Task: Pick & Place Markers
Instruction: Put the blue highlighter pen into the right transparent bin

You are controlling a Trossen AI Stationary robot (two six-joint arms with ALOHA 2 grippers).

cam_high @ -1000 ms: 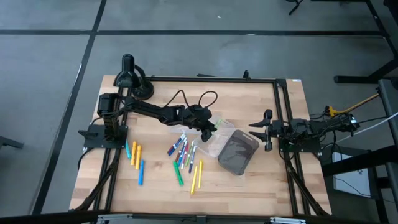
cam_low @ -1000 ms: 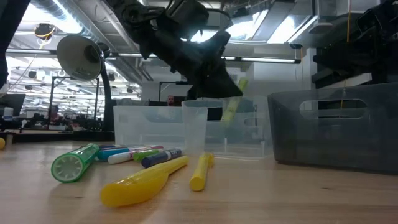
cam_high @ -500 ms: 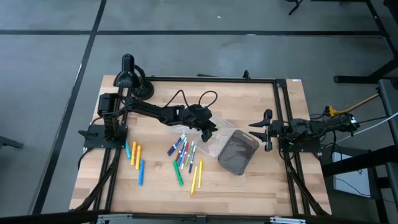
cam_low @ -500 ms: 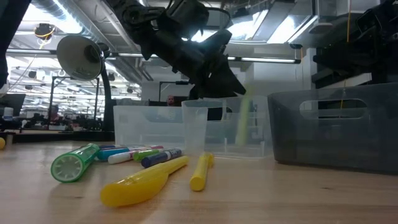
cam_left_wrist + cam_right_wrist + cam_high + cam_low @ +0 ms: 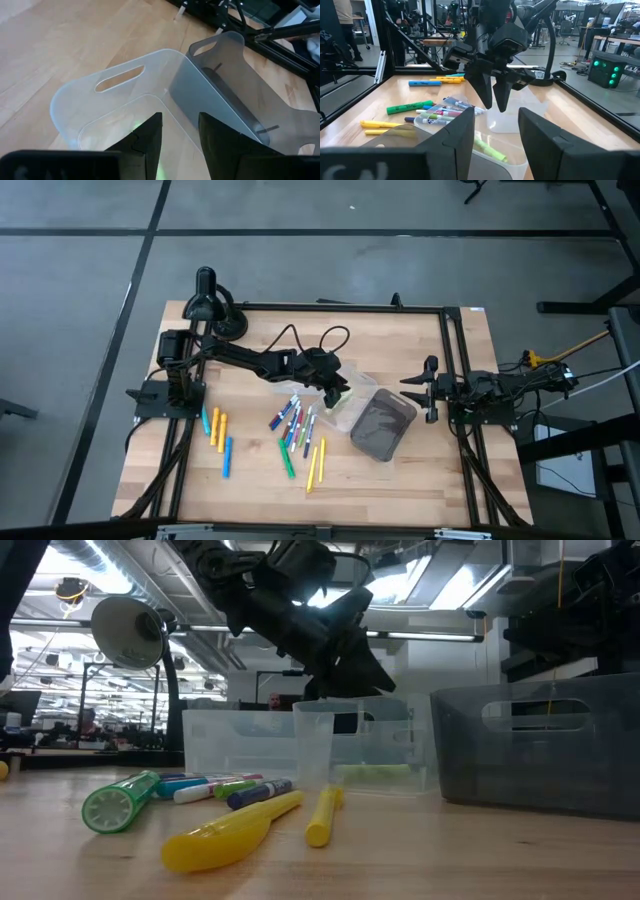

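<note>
the left gripper [image 5: 337,388] hangs just above the clear tray [image 5: 352,402] near the middle of the table [image 5: 400,340], its fingers parted and empty. a light green marker [image 5: 372,773] lies flat on the floor of that tray, directly under the fingers; the right wrist view shows it there too. the other markers [image 5: 295,420] are on the wood to the left of the tray: a mixed cluster just beside it, a green and 2 yellow ones nearer the front edge, and a few orange and blue ones farther left. the right gripper [image 5: 431,390] waits at the right side of the table, beyond the dark bin [image 5: 382,426], with its fingers partly open.

the main risk is probably the tray itself. it looks light and thin-walled, and the fingers sit close over its rim, so a sideways move without lifting first could catch the wall and drag or tip it, spilling the marker. the cluster is tightly packed, so a grab there may pinch 2 pens or roll neighbours away. the round pens near the front edge could roll off if nudged.
</note>
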